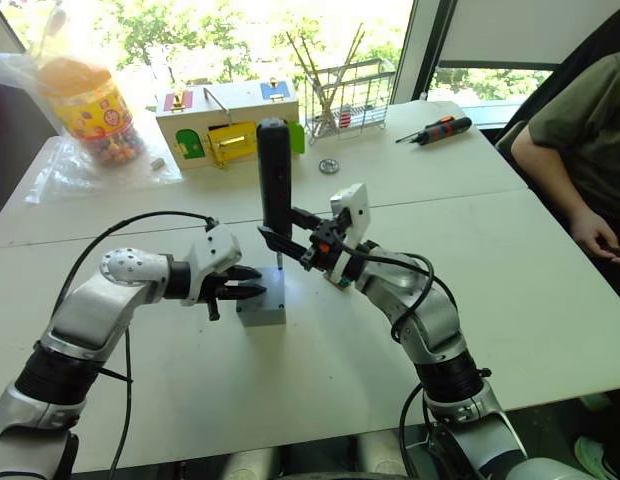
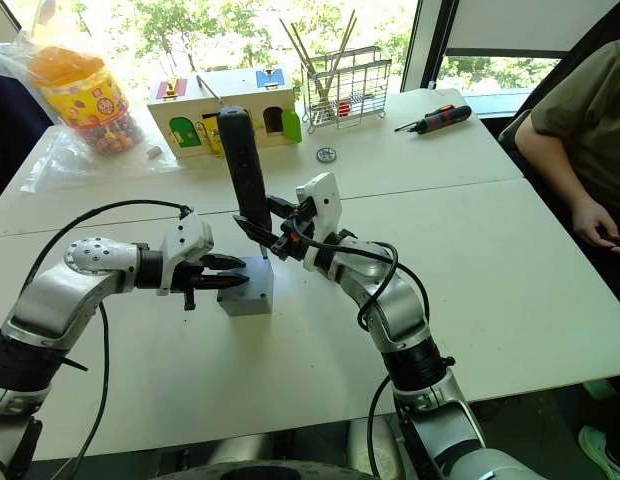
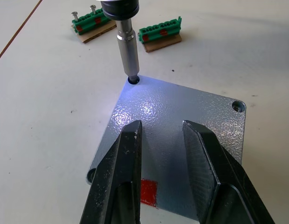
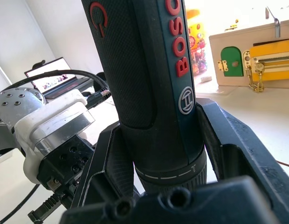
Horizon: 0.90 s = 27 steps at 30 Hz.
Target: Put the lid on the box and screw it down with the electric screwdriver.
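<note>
The small square grey plastic box (image 1: 262, 305) stands on the white table (image 1: 510, 260) in front of the robot, and everything else is placed from it. Far behind it to the left sits a clear plastic jar with an orange lid (image 1: 90, 105), full of coloured sweets. Just left of the box, the left gripper (image 1: 252, 282) reaches in level with the box's top, its two black fingers (image 3: 207, 168) narrowly parted over the flat grey plastic lid (image 3: 182, 135), which lies seated on the box with a red mark near one edge; whether the fingertips touch the lid cannot be told. Directly above the box's far corner the thick black cylindrical electric screwdriver (image 1: 273, 175) stands upright, its metal bit (image 3: 126, 51) set in the lid's corner screw hole. Right of the box, the right gripper (image 1: 290, 232) is clamped around the screwdriver's lower body. Far behind stands a wooden latch box with coloured doors (image 1: 225, 120), and far right a seated person's arm (image 1: 550, 170).
</note>
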Tool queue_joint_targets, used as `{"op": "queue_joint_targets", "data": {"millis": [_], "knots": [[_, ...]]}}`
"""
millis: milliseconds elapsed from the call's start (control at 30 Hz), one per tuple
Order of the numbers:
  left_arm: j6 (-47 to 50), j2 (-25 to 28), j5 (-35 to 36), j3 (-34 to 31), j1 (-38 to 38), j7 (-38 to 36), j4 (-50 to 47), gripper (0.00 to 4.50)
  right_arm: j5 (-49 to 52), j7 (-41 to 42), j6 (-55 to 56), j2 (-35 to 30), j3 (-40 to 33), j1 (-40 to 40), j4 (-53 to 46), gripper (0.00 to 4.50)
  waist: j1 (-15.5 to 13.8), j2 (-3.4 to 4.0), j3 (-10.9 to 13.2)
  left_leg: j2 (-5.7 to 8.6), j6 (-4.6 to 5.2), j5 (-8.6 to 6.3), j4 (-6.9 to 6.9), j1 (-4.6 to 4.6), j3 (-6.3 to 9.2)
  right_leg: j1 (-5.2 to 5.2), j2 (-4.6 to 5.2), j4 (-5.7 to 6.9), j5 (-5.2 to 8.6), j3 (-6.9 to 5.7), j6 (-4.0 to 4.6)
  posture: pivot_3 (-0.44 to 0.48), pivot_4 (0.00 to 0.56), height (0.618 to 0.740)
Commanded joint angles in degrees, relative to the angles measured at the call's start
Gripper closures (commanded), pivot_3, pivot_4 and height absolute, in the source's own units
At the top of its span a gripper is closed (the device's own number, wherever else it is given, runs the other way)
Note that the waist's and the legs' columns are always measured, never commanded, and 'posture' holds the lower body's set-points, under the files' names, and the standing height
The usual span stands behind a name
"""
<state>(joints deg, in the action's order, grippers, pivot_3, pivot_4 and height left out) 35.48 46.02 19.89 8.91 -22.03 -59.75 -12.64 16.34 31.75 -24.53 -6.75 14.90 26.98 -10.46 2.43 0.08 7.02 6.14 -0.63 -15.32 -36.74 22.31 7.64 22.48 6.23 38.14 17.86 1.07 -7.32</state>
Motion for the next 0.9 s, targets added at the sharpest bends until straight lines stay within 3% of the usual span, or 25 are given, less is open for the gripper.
{"op": "queue_joint_targets", "data": {"millis": [33, 133, 333, 467, 567, 667, 800, 900], "knots": [[0.04, 0.05, -1.34, 1.37, 0.35, -0.22, 0.96, 3.14, -0.29, -0.7, -4.23, -0.44, 0.69, -0.95, 1.19, 2.77, -0.02, 0.0, 0.0, 0.0, 0.0, 0.0, 0.0, 0.0, 0.0, 0.0, 0.0, -0.01, 0.0, 0.0, 0.0, 0.0, 0.15, 0.74], [-0.3, -0.12, -1.49, 1.76, 0.48, -0.2, 1.09, 3.14, 2.15, -1.86, -7.57, -0.86, -2.42, 2.17, -3.94, 2.77, -0.2, 0.02, 0.02, 0.01, 0.01, 0.0, 0.0, 0.0, 0.0, -0.01, 0.0, -0.02, 0.0, 0.02, 0.0, 0.0, 0.15, 0.74], [-0.56, -0.6, -0.43, 0.93, 0.04, -0.7, 1.64, 3.14, 16.2, -7.74, -27.48, -5.61, -18.44, 17.54, -13.61, 2.77, -1.16, 0.14, 0.34, 0.04, 0.0, 0.0, -0.06, 0.19, 0.01, 0.12, 0.04, -0.06, 0.0, 0.04, 0.0, 0.0, 0.15, 0.74], [2.28, -4.12, 4.79, -3.69, -3.44, 0.67, 1.94, 3.14, 23.74, -8.43, -49.28, -15.7, -27.44, 24.98, -11.25, 2.77, -1.83, 0.07, 0.46, 0.06, 0.01, 0.0, 0.06, 0.21, 0.02, 0.14, 0.2, -0.12, 0.0, 0.01, 0.0, 0.0, 0.15, 0.74], [5.31, -5.4, 8.81, -6.09, -6.47, 0.59, -0.14, 3.14, 19.02, -4.32, -52.97, -32.71, -21.45, 22.44, -7.86, 2.77, -2.4, -0.15, 0.72, 0.07, 0.06, -0.03, -0.15, 0.48, 0.15, 0.09, 0.2, -0.2, 0.0, -0.05, 0.01, 0.0, 0.15, 0.74], [6.28, -3.84, 10.13, -4.92, -6.63, -1.76, -3.75, 3.14, 19.56, 1.07, -58.36, -44.62, -16.25, 20.84, -2.09, 2.77, -2.49, -0.09, 0.9, 0.18, 0.07, -0.02, -0.46, 1.12, 0.11, 0.44, 0.27, -0.2, -0.01, -0.03, -0.01, 0.0, 0.15, 0.74], [4.08, -1.04, 7.65, -2.04, -6.55, -4.12, -5.28, 3.14, 21.82, 7.24, -64.82, -50.65, -12.77, 22.49, 5.87, 2.77, -0.98, 0.16, 1.41, 0.12, -0.01, 0.05, -0.37, 1.18, -0.24, 0.66, 0.36, -0.16, -0.01, 0.12, -0.02, 0.0, 0.15, 0.74], [3.21, -1.51, 7.23, -0.86, -7.54, -4.46, -4.82, 3.14, 21.12, 9.03, -66.1, -50.86, -11.52, 22.76, 13.26, 2.77, -0.25, 0.14, 1.55, 0.0, -0.03, 0.06, -0.3, 1.17, -0.33, 0.76, 0.25, -0.1, -0.01, 0.14, -0.02, 0.0, 0.15, 0.74]]}}
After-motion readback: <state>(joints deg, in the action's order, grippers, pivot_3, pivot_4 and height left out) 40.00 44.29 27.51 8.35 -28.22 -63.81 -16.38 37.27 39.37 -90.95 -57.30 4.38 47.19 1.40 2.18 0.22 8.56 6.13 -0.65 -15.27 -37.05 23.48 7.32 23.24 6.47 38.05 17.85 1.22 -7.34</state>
